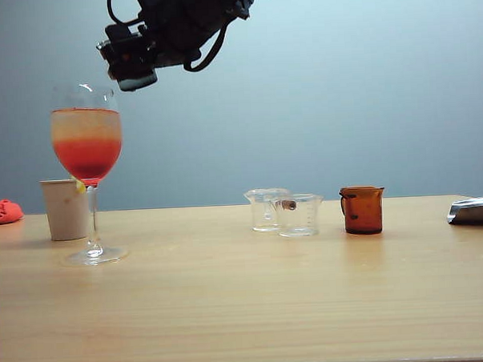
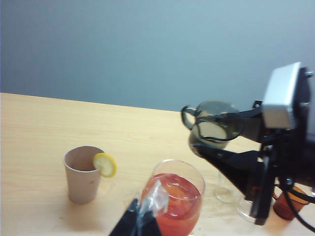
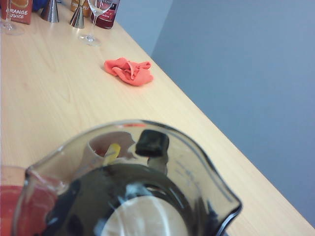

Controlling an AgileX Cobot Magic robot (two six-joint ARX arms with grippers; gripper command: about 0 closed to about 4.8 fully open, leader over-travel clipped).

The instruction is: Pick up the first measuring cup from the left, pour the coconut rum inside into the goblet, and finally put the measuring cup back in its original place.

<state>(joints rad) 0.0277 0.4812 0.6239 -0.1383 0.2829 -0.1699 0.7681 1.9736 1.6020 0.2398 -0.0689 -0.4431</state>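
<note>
The smoky measuring cup (image 2: 211, 125) hangs in the air, nearly upright, with my right gripper (image 2: 224, 142) shut on it. In the right wrist view its open mouth (image 3: 147, 196) fills the frame and the liquid inside shows. That arm (image 1: 171, 28) reaches across from the right to just above the goblet (image 1: 88, 152), which stands at the left with a layered red-orange drink. The goblet's bowl (image 2: 174, 199) is below and in front of the cup. My left gripper (image 2: 142, 221) hovers near the bowl, fingers together, holding nothing.
A beige paper cup (image 1: 66, 209) with a lemon slice (image 2: 105, 164) stands just behind the goblet. Two clear measuring cups (image 1: 287, 211) and an amber one (image 1: 362, 209) stand mid-table. A red cloth (image 3: 129, 71) lies far left, a silvery packet (image 1: 475, 211) far right.
</note>
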